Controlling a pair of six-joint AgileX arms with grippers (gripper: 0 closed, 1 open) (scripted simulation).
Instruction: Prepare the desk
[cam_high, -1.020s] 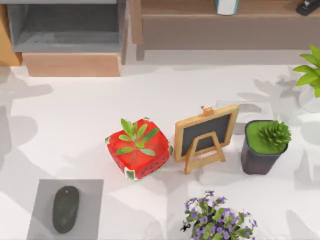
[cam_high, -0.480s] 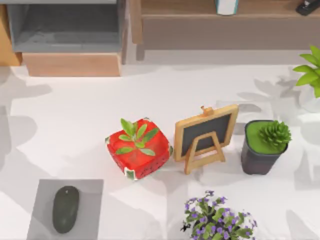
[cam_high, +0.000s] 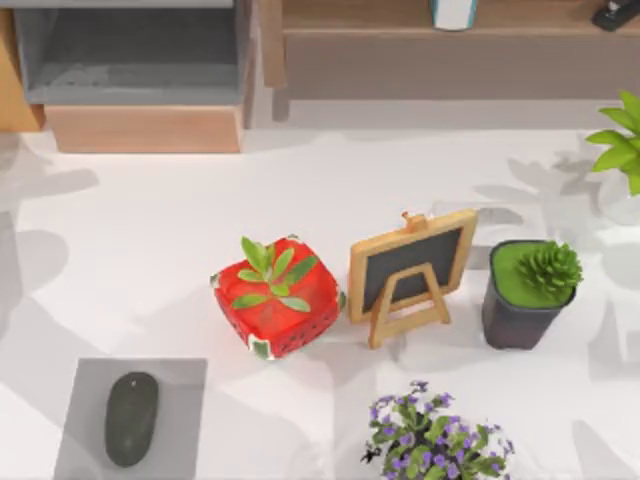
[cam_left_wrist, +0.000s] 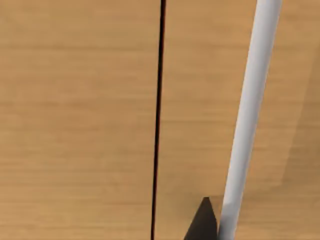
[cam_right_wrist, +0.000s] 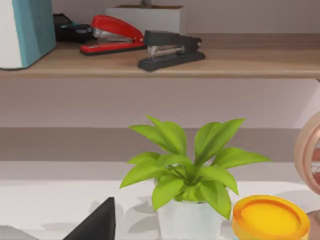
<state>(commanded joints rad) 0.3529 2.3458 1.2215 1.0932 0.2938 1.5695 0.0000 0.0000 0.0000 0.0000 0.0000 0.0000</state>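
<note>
While the left gripper holds the white bar handle on a wooden front, seems an opening step: broad white desk (cam_high: 150, 260) spreads across the scene, carrying a red watermelon-patterned plant pot (cam_high: 277, 297) at centre and a small wooden-framed chalkboard easel (cam_high: 411, 272) just right. Cannot tell the right gripper's jaw state. Next calls for moving the wooden front by its handle.

Arm shadow at desk (cam_high: 150, 250) left edge shifted slightly.
</note>
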